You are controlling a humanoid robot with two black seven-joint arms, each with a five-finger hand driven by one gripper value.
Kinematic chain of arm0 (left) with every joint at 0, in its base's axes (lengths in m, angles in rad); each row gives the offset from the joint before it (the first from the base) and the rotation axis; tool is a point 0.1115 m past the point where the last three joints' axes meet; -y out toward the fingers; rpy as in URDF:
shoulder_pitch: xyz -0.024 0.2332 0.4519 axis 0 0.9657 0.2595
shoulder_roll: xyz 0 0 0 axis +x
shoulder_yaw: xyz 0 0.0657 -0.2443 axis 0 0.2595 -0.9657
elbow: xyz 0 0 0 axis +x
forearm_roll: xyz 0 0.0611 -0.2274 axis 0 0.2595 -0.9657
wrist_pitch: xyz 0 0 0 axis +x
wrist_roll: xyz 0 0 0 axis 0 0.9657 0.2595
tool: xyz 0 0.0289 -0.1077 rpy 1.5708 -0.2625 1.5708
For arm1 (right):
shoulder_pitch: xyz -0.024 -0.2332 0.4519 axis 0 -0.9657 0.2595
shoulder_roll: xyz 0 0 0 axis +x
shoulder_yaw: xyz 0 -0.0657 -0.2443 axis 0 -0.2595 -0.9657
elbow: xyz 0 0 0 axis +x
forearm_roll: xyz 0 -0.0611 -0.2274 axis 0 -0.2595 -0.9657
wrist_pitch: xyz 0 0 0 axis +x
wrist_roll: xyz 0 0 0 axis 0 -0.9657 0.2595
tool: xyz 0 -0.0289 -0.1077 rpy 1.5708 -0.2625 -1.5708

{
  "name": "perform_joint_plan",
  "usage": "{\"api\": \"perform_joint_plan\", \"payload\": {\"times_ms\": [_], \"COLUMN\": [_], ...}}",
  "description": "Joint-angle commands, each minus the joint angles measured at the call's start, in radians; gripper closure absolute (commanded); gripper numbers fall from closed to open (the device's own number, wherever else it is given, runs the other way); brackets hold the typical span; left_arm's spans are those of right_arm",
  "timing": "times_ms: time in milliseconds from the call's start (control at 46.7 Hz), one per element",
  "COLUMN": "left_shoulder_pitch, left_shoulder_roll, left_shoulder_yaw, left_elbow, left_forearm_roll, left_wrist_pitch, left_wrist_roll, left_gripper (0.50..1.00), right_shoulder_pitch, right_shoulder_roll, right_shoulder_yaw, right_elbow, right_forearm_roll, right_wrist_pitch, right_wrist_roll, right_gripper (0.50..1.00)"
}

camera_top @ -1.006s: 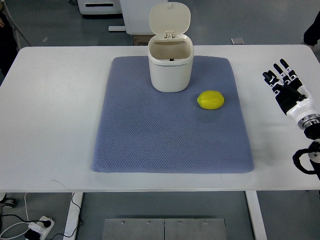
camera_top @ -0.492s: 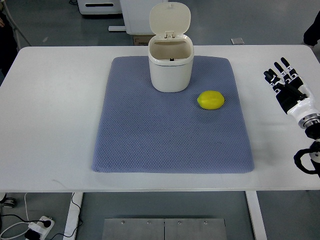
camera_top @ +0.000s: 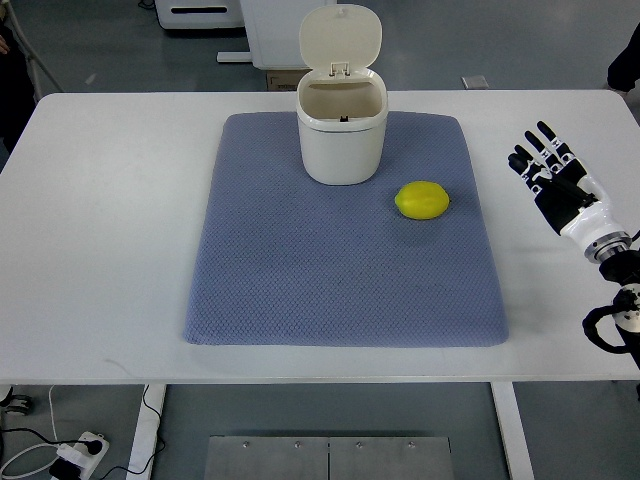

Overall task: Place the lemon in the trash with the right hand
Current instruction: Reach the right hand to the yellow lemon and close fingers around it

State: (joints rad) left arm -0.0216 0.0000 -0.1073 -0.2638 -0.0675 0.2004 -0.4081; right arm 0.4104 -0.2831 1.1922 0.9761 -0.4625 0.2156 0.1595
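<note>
white table (camera_top: 110, 230) fills most of the frame, blue mat (camera_top: 330, 270) in the middle of it. bin (camera_top: 341, 125) sits at the mat's top centre, lid flipped up, so nothing to open. lemon (camera_top: 421, 200) lies on the mat just below right of the bin, apart from it. my right hand (camera_top: 550, 180) is at the right edge over bare table, fingers spread, holding nothing. i'd say come in from the right, cup it from above, since it'll probably roll.
</note>
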Motion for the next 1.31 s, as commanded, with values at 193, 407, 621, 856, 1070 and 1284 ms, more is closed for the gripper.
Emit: {"api": "perform_joint_plan", "payload": {"times_ms": [193,407,621,856,1070,1284], "left_shoulder_pitch": [0.0,0.0,0.0,0.0,0.0,0.0], "left_shoulder_roll": [0.0,0.0,0.0,0.0,0.0,0.0], "left_shoulder_yaw": [0.0,0.0,0.0,0.0,0.0,0.0], "left_elbow": [0.0,0.0,0.0,0.0,0.0,0.0], "left_forearm_roll": [0.0,0.0,0.0,0.0,0.0,0.0], "left_wrist_pitch": [0.001,-0.001,0.001,-0.001,0.001,-0.001], "left_wrist_roll": [0.0,0.0,0.0,0.0,0.0,0.0], "left_gripper": [0.5,0.5,0.5,0.5,0.5,0.5], "right_shoulder_pitch": [0.022,0.125,0.252,0.318,0.36,0.383], "right_shoulder_roll": [-0.002,-0.105,-0.163,-0.165,-0.16,-0.159], "right_shoulder_yaw": [-0.054,-0.36,-0.617,-0.743,-0.824,-0.872], "right_elbow": [-0.04,-0.033,-0.039,-0.042,-0.069,-0.076], "right_forearm_roll": [-0.002,-0.018,-0.031,-0.082,-0.082,-0.087], "right_wrist_pitch": [0.007,0.004,-0.012,-0.104,-0.162,-0.18], "right_wrist_roll": [0.084,0.186,0.29,0.302,0.301,0.311], "right_gripper": [0.5,0.5,0.5,0.504,0.502,0.505]}}
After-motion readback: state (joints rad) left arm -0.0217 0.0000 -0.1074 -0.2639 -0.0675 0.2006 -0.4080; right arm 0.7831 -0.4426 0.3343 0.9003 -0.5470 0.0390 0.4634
